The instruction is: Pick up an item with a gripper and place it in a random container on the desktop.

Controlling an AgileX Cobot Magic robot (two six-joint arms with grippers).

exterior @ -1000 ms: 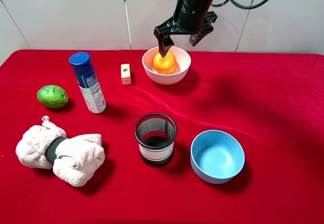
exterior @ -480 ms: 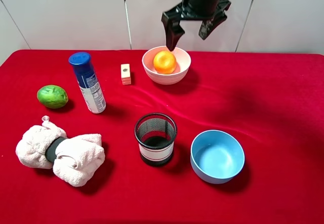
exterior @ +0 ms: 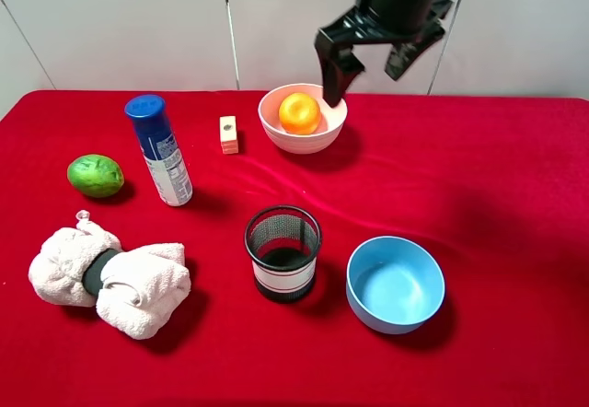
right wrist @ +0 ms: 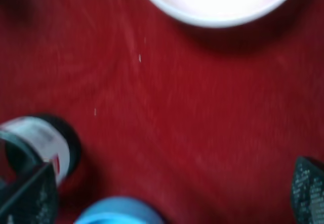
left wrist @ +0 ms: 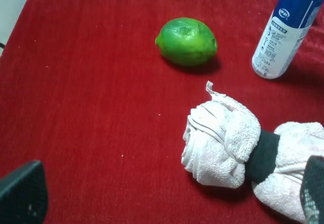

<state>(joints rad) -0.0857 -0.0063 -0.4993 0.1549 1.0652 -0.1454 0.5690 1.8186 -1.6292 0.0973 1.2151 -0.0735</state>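
Right black two-finger gripper (exterior: 370, 64): jaws spread wide, holding nothing, raised above red velvety cloth desktop (exterior: 479, 177). Just below and beside left-hand finger: pale pink-white round bowl (exterior: 276, 127), round glossy orange citrus fruit (exterior: 300, 113) resting inside. Farther out: small beige block (exterior: 228, 134), blue spray can (exterior: 161, 152). Nearer table front: black mesh cup (exterior: 282, 251), light blue bowl (exterior: 396, 284). Left gripper (left wrist: 167, 193): fingertips wide apart at frame corners, empty, over rolled white towel (left wrist: 228, 143); green lime-like fruit (left wrist: 186, 41) beyond it.

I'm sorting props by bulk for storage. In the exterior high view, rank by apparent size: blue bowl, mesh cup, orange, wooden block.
1. blue bowl
2. mesh cup
3. orange
4. wooden block

The orange and block sit farther back, so they may look slightly smaller.
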